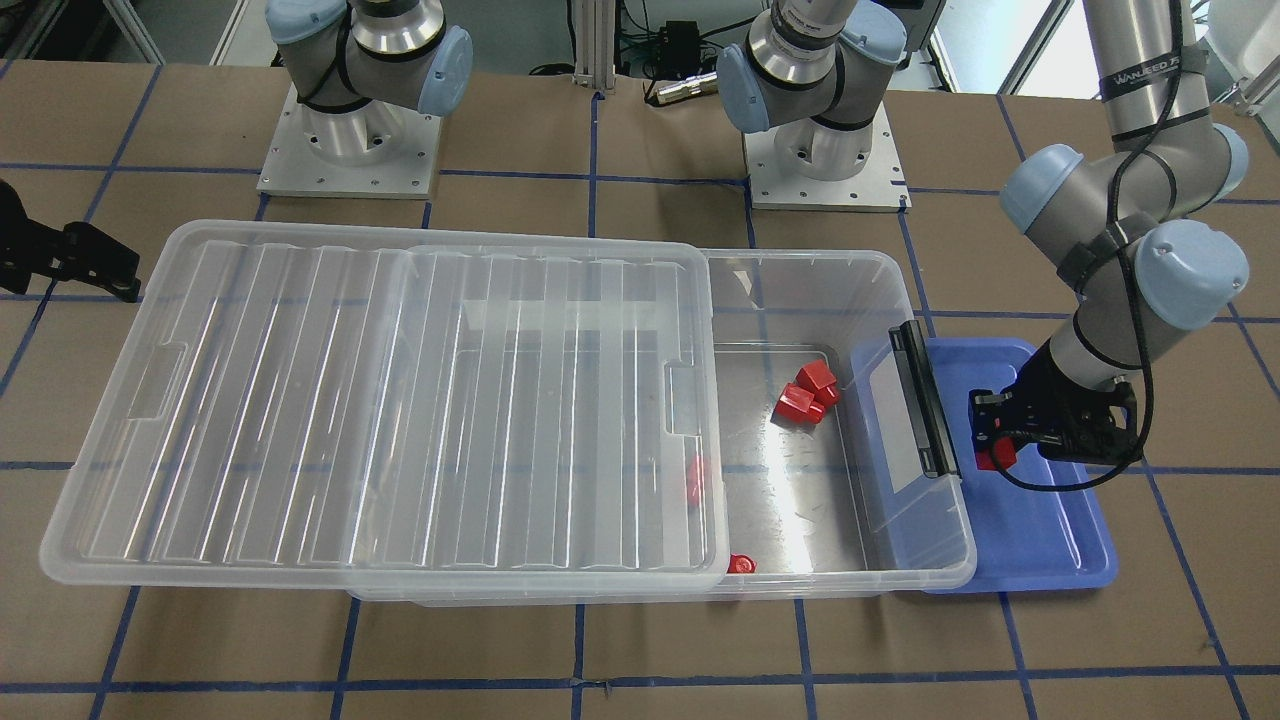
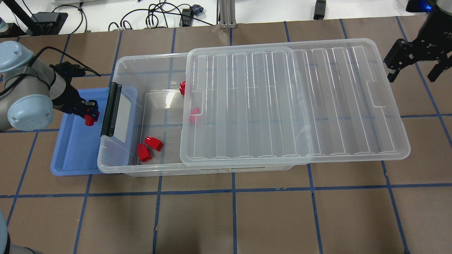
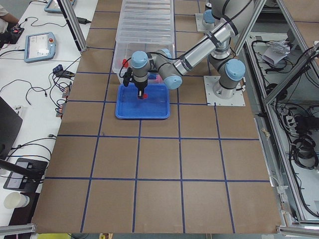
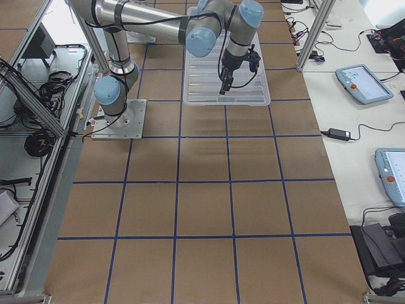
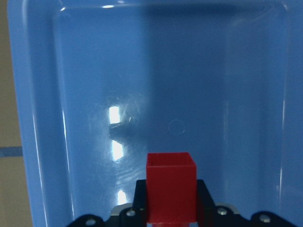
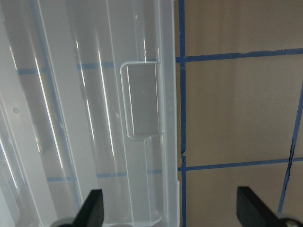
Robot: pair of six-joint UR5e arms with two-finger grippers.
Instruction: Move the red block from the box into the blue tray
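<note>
My left gripper (image 1: 992, 440) is opening on a small red block (image 5: 170, 185) and lets it go just above the floor of the blue tray (image 1: 1050, 540). The block also shows in the overhead view (image 2: 90, 120). The tray (image 2: 74, 155) lies beside the latch end of the clear box (image 2: 162, 70). The box's ribbed lid (image 2: 293, 102) is slid aside, so the latch end stands uncovered. Several more red blocks (image 2: 149, 147) lie inside the box. My right gripper (image 2: 412, 72) is open and empty, beyond the lid's far end.
The black latch bar (image 1: 925, 400) on the box's short side stands right next to my left gripper. The lid's edge and handle notch (image 6: 142, 101) show in the right wrist view. Brown table (image 2: 247, 218) with blue tape lines lies all around.
</note>
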